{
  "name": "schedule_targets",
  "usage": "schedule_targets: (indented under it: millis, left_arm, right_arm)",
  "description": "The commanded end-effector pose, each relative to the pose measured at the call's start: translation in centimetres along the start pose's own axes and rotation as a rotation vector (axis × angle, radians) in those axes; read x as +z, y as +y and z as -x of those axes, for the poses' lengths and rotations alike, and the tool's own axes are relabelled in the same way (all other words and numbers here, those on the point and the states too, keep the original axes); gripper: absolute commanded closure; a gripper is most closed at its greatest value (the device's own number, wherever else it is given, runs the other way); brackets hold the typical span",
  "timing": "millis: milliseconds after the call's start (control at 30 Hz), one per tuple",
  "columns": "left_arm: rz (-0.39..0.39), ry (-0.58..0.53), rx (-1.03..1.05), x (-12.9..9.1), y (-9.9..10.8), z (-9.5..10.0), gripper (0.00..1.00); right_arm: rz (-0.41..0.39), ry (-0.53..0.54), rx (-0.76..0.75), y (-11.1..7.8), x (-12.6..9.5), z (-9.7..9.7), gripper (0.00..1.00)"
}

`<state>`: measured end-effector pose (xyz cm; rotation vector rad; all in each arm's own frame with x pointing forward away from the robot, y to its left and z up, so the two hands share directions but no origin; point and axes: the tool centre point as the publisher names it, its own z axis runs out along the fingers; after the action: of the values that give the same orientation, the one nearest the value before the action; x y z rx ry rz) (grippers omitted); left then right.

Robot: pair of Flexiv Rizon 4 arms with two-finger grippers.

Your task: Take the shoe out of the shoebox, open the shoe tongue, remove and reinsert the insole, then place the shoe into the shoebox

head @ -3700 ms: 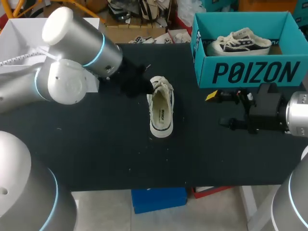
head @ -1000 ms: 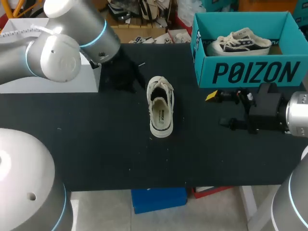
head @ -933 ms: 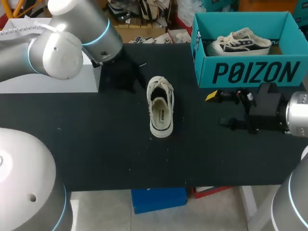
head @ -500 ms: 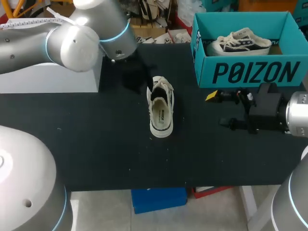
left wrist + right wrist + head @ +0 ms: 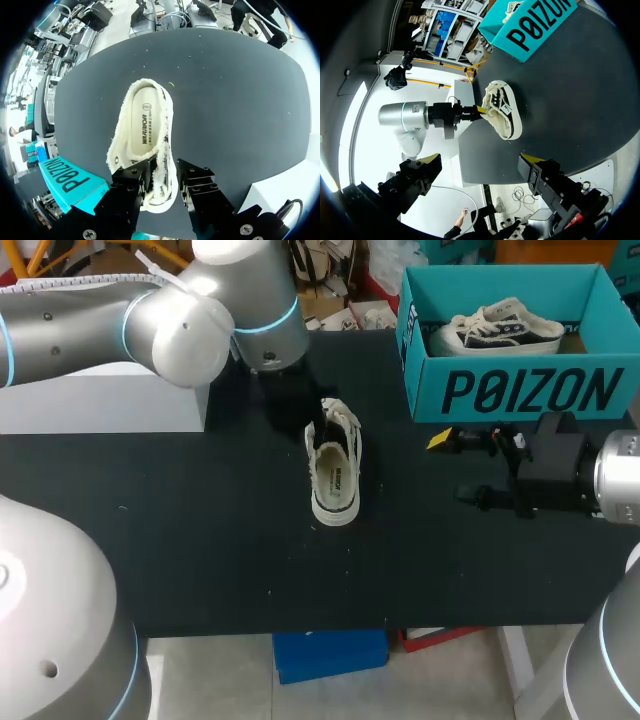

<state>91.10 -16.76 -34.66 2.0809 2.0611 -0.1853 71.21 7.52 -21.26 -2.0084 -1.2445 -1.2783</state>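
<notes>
A cream low-top shoe (image 5: pixel 335 472) lies on the black table, heel toward me, with its insole showing (image 5: pixel 142 125). My left gripper (image 5: pixel 316 426) sits at the shoe's lace end. In the left wrist view its black fingers (image 5: pixel 132 177) straddle the frayed upper edge, but the left gripper (image 5: pixel 166 172) is part open, not shut on the shoe. From the right wrist view the shoe (image 5: pixel 504 114) and the left gripper (image 5: pixel 481 111) meet at that end. My right gripper (image 5: pixel 455 468) hangs open and empty well to the shoe's right, in front of the teal shoebox (image 5: pixel 530 390).
A second shoe (image 5: pixel 500 328) lies inside the teal shoebox at the back right. A white block (image 5: pixel 100 405) stands at the table's back left, under my left arm. Bare black table surrounds the shoe on its near and left sides.
My left arm turned and came down a little at the shoe's lace end, and its fingers now straddle the upper. The right arm has not moved.
</notes>
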Motion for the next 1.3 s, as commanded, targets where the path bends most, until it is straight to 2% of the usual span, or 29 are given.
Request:
schedule_targets:
  millis: [33,267,533,800,967,1000,1067,1100,1300]
  left_arm:
    - [0.0,0.013,0.008,0.6,-0.3,-0.1,0.69]
    - [-0.024,0.035,-0.001,1.7,-0.7,-1.0,0.67]
    - [-0.035,0.048,-0.009,3.7,0.1,-1.5,0.67]
    - [-0.028,0.058,0.008,4.8,0.2,-0.8,0.67]
    - [-0.027,0.078,0.021,5.6,0.4,-0.9,0.7]
    - [-0.027,0.081,0.022,5.7,0.5,-1.0,0.73]
    - [-0.02,0.086,0.025,5.7,0.6,-1.0,0.95]
    - [-0.011,0.095,0.034,5.7,0.6,-1.0,1.0]
    - [0.011,0.1,0.04,6.0,0.7,-1.3,1.0]
  right_arm:
    - [-0.001,-0.002,0.0,0.0,-0.1,0.0,0.0]
    - [-0.001,-0.002,0.0,0.0,-0.1,0.0,0.0]
    - [-0.001,-0.002,0.0,0.0,-0.1,0.0,0.0]
    - [-0.001,-0.002,0.0,0.0,-0.1,0.0,0.0]
    - [-0.001,-0.002,0.0,0.0,-0.1,0.0,0.0]
    - [-0.001,-0.002,0.0,0.0,-0.1,0.0,0.0]
    - [-0.001,-0.002,0.0,0.0,-0.1,0.0,0.0]
    - [-0.001,-0.002,0.0,0.0,-0.1,0.0,0.0]
    - [-0.001,-0.002,0.0,0.0,-0.1,0.0,0.0]
